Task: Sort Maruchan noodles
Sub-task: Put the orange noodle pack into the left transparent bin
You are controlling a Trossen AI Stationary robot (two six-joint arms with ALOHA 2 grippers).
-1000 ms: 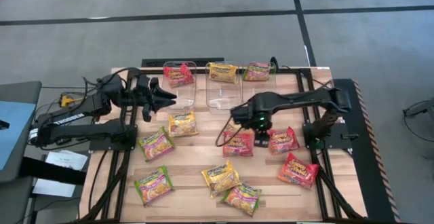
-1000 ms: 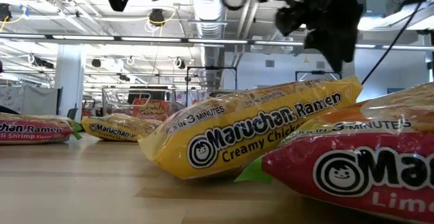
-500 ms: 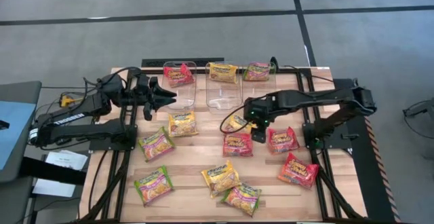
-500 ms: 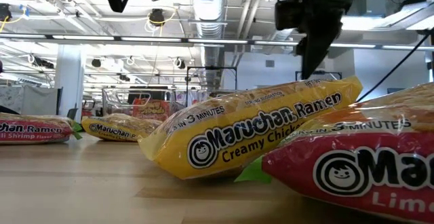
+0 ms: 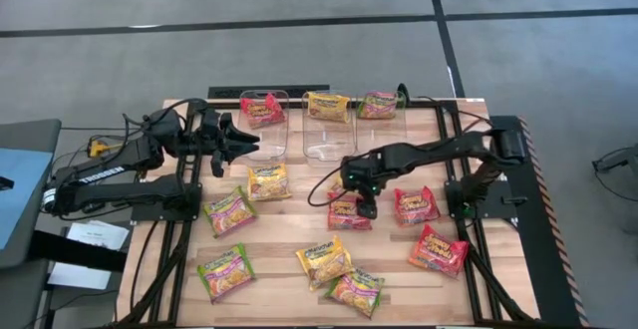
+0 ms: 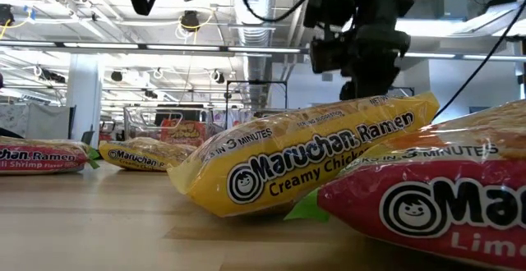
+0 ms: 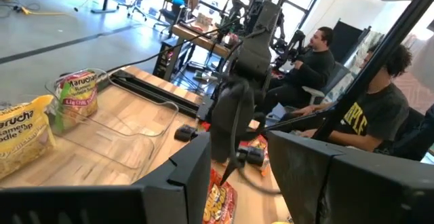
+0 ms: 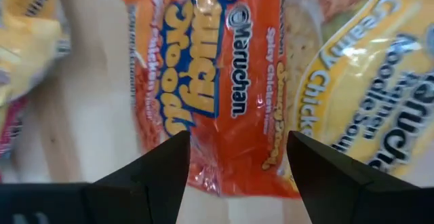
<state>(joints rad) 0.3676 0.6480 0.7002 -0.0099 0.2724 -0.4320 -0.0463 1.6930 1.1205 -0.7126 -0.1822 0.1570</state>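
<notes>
Orange Maruchan packet (image 8: 210, 81) directly below right gripper (image 8: 237, 157), jaws spread.

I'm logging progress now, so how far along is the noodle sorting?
Early stage. One red packet sits in the left clear bin; a yellow packet lies in the middle bin and a green one in the right bin. The right pincer hangs open over an orange Spicy Chicken packet. Some nine packets still lie loose; the left pincer waits.

The Maruchan noodles (image 5: 323, 261) come in glossy, crinkled plastic packets that catch the light. The table (image 5: 279, 239) is pale wood planks with a smooth, matt grain. The bins (image 5: 324, 142) are clear, shiny plastic, and the arms (image 5: 439, 152) are matt dark.
</notes>
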